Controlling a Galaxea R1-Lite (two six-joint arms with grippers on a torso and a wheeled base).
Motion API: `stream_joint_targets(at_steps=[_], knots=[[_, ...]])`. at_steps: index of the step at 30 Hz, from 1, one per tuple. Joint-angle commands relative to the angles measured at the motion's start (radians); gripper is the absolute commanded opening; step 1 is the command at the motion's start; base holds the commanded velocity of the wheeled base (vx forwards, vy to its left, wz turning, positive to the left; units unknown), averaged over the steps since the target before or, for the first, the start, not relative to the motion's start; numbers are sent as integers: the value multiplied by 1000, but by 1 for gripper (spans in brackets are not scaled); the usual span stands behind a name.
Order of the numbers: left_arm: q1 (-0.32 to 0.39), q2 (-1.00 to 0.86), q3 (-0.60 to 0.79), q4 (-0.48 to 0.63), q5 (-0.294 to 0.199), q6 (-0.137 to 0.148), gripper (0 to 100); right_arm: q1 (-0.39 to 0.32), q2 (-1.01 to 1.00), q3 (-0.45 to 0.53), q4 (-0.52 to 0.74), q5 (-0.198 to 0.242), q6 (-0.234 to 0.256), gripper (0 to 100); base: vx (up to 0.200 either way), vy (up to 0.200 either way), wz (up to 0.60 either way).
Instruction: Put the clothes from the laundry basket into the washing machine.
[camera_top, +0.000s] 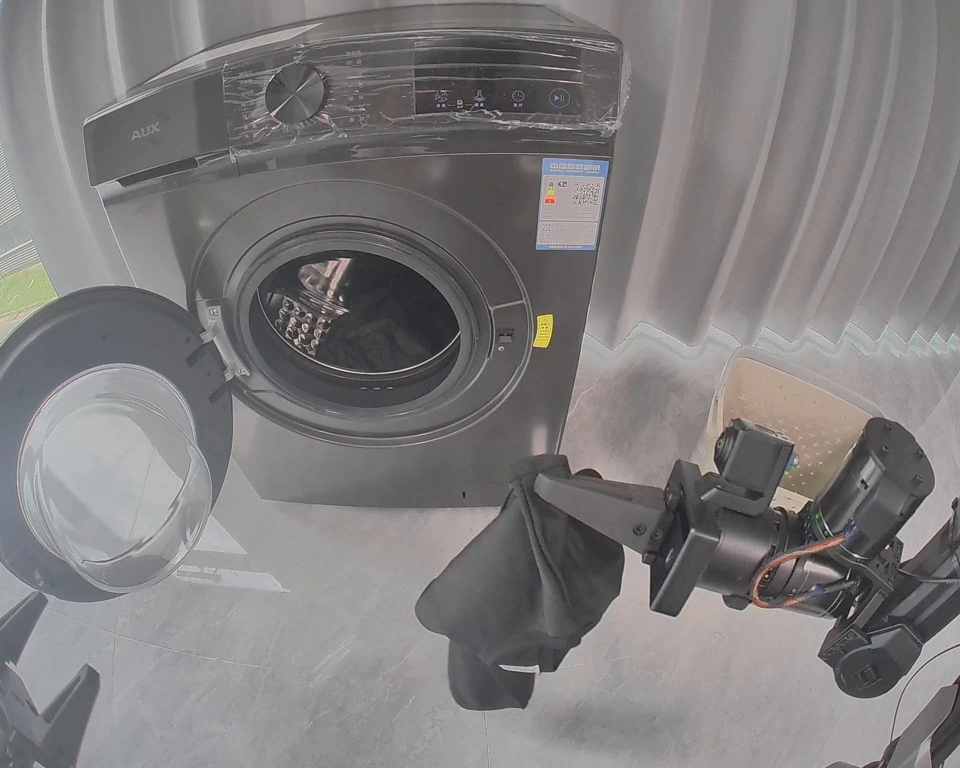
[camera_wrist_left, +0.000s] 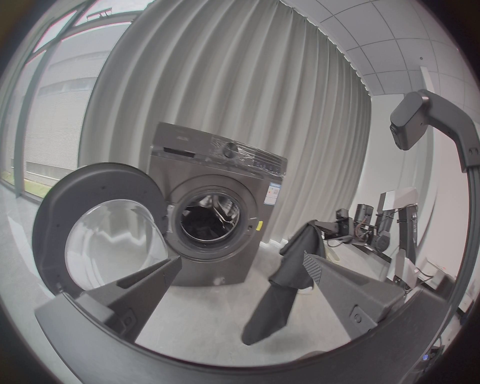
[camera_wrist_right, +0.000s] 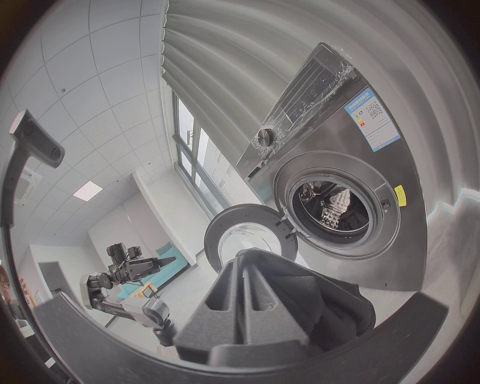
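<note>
Head view: right tool holds one garment.

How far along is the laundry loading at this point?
Done: the washing machine door stands open and dark clothing already lies in the drum. In hand: the right gripper holds a black garment above the floor, short of the opening. Left: loading it; the laundry basket is partly hidden by the arm.

The right claw is clamped on a black garment, which hangs above the floor near the right front corner of the washing machine. Its door stands swung open to the left, with dark clothes lying inside. The laundry basket sits at the right, beyond the arm.
</note>
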Motion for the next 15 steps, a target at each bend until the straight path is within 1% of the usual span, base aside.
stream_joint_targets(at_steps=[1,3,4,6,8,9,11,13,14,15], knots=[[-13,357,-76,-94,-162,19,100,36,55,-126,5,-96,59,0,0,0,0],[-29,432,-73,-138,-195,19,100,35,77,-151,4,-113,67,0,0,0,0],[-36,457,-73,-147,-201,19,100,35,84,-158,4,-116,67,0,0,0,0],[-72,520,-70,-160,-202,23,100,35,109,-178,-4,-124,67,0,0,0,0],[-151,590,-50,-164,-199,42,100,39,135,-200,-7,-124,67,0,0,0,0],[-182,615,-44,-169,-195,46,100,39,144,-209,-9,-124,67,0,0,0,0],[-224,668,-42,-190,-193,43,100,38,158,-224,-10,-124,67,0,0,0,0],[-247,731,-44,-215,-193,42,100,33,163,-232,-12,-124,67,0,0,0,0],[-247,731,-44,-215,-193,42,100,33,163,-232,-12,-124,67,0,0,0,0],[-262,776,-50,-232,-193,37,100,32,166,-233,-12,-124,67,0,0,0,0]])
